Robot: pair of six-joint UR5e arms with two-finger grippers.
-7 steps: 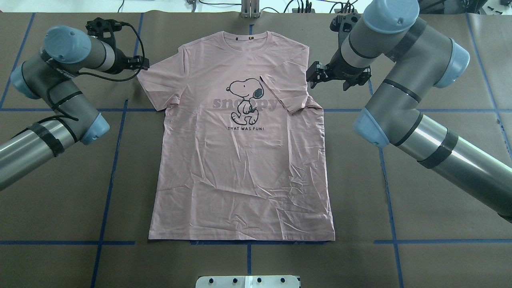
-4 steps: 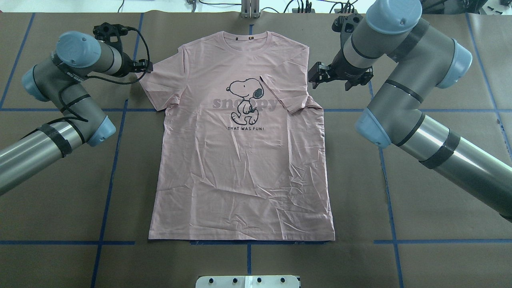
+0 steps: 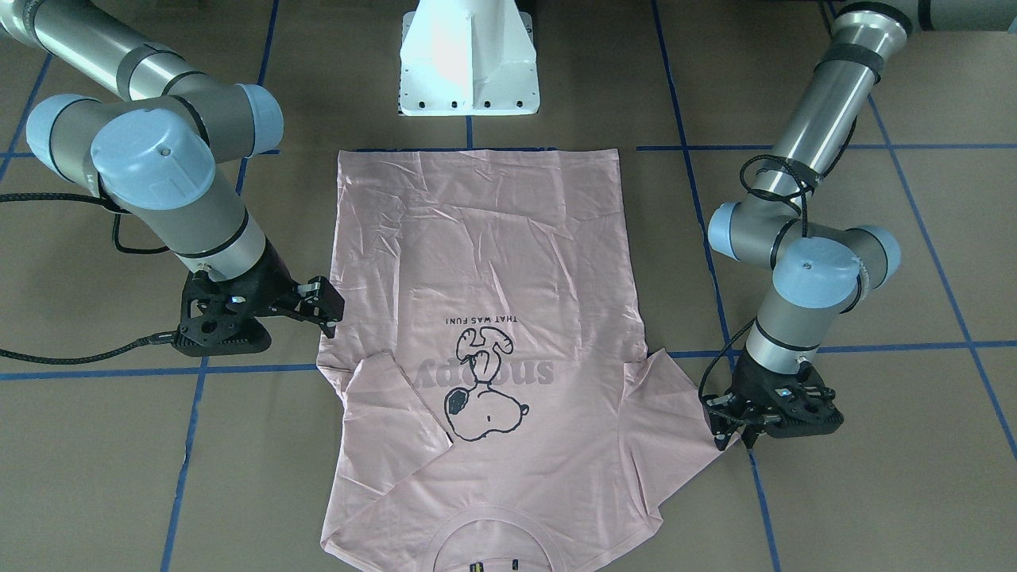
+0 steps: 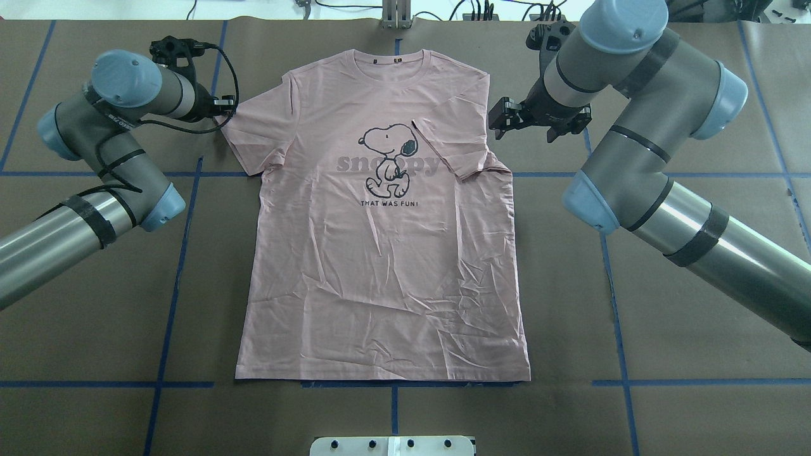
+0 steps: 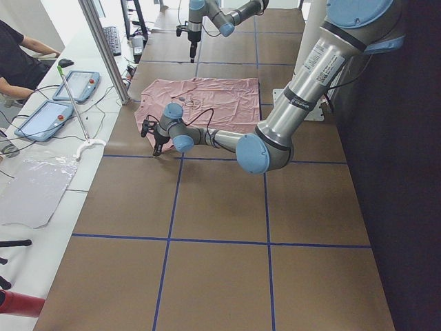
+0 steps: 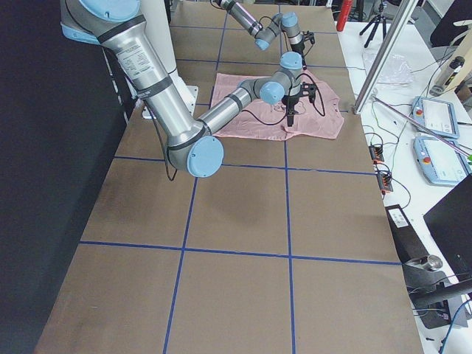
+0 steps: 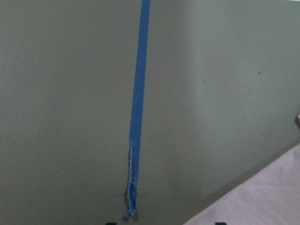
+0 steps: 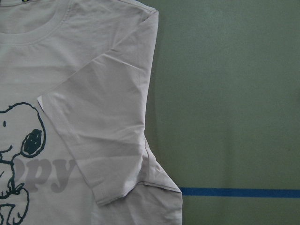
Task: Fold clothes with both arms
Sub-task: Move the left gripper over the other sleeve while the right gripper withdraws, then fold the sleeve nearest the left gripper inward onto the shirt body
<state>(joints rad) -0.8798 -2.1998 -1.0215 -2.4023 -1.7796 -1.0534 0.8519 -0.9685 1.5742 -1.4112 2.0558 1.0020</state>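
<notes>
On my bench (image 4: 665, 354) the pink T-shirt (image 4: 380, 272) lies flat, print up. Its right sleeve (image 4: 453, 142) is already folded onto the chest. By my reckoning the left sleeve (image 4: 250, 142) and the body folds remain. The right fingers (image 3: 332, 310) hover beside that shoulder, spread and empty. The left fingers (image 4: 223, 101) are parted at the left sleeve's edge, gripping nothing.

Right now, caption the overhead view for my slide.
Pink T-shirt lies flat, one sleeve folded inward; left gripper at the other sleeve, right gripper open.
</notes>
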